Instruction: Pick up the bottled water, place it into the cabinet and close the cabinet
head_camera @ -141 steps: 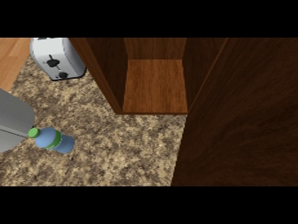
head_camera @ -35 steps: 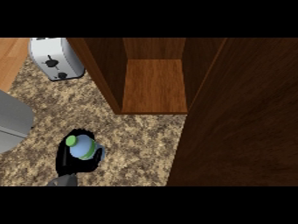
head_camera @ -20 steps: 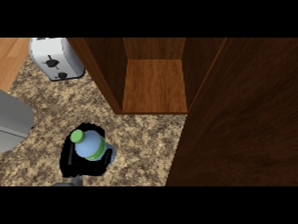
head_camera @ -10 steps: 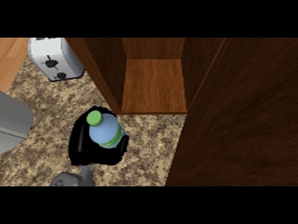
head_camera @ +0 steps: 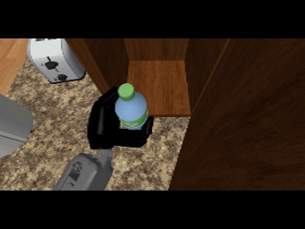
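Far left of the cabinet [head_camera: 161, 53], a grey rounded object [head_camera: 3, 123] shows at the edge of the view. A white toaster [head_camera: 54, 59] stands on the speckled surface [head_camera: 49, 103], just left of the cabinet. The left robot hand [head_camera: 105, 125] is curled round the bottled water [head_camera: 131, 112], at the front left corner of the cabinet's wooden shelf [head_camera: 161, 85]. The green cap [head_camera: 126, 91] points toward the cabinet. The cabinet's dark door [head_camera: 260, 116] is open on the right.
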You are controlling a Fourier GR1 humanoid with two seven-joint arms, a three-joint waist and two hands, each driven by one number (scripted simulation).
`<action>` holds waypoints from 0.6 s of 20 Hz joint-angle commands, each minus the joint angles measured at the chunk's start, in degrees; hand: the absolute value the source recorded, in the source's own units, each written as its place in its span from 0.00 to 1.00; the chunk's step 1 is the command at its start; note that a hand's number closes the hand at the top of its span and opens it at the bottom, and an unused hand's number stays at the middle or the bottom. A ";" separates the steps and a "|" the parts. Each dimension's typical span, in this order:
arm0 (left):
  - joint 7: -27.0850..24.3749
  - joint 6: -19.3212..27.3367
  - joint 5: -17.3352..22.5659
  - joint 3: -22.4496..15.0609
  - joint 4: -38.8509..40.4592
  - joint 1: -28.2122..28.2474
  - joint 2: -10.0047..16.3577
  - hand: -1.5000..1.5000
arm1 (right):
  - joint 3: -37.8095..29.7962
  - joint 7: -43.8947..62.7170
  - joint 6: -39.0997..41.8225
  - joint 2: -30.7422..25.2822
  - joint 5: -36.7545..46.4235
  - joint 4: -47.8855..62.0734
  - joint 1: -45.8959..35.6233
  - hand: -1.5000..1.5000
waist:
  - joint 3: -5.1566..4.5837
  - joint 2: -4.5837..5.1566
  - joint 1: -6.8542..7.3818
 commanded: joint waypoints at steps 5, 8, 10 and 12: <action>-0.46 8.42 0.17 1.05 11.82 -14.34 0.00 1.00 | 3.15 -1.08 -0.09 -2.19 3.55 -5.90 4.69 0.00 | 0.01 0.08 -0.67; 0.91 8.25 -0.20 3.14 18.00 -20.46 0.00 1.00 | -0.14 -2.02 1.46 -3.24 0.12 -4.95 4.16 0.00 | 0.04 0.17 -0.67; 4.29 10.39 -1.68 3.56 18.30 -23.31 0.00 1.00 | -0.32 -0.53 0.63 -2.44 1.61 -5.71 3.24 0.00 | 0.03 0.09 -0.53; 1.17 5.61 -1.91 6.94 22.47 -23.37 0.00 1.00 | -1.04 -0.06 1.27 -2.02 0.50 -5.62 2.89 0.00 | 0.02 0.15 -0.21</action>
